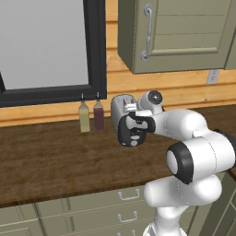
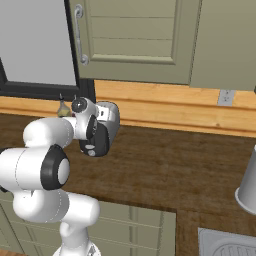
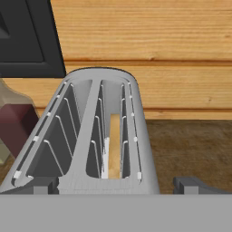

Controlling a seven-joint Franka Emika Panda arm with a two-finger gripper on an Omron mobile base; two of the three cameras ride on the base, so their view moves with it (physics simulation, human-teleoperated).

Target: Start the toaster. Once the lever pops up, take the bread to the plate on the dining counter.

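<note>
The silver toaster [image 1: 120,103] [image 2: 112,115] stands on the dark wood top by the wall, its black end face with the round white knob turned toward me. In the hand view I look along the toaster [image 3: 86,136] from that end. The bread [image 3: 114,145] stands sunk in its right slot, and the left slot is empty. My gripper [image 1: 132,120] [image 2: 96,131] [image 3: 118,186] is open, just above and in front of the toaster's near end, with its fingertips [image 3: 195,185] wide apart on either side. My hand covers the lever. The plate and the dining counter are out of view.
Two slim bottles [image 1: 84,117] [image 1: 98,115] stand left of the toaster under a black-framed window [image 1: 94,50]. Wall cabinets [image 1: 175,32] hang above. Handled drawers [image 1: 129,196] run below the top. At the right are a pale grey cylinder [image 2: 247,185] and a sink corner [image 2: 227,244].
</note>
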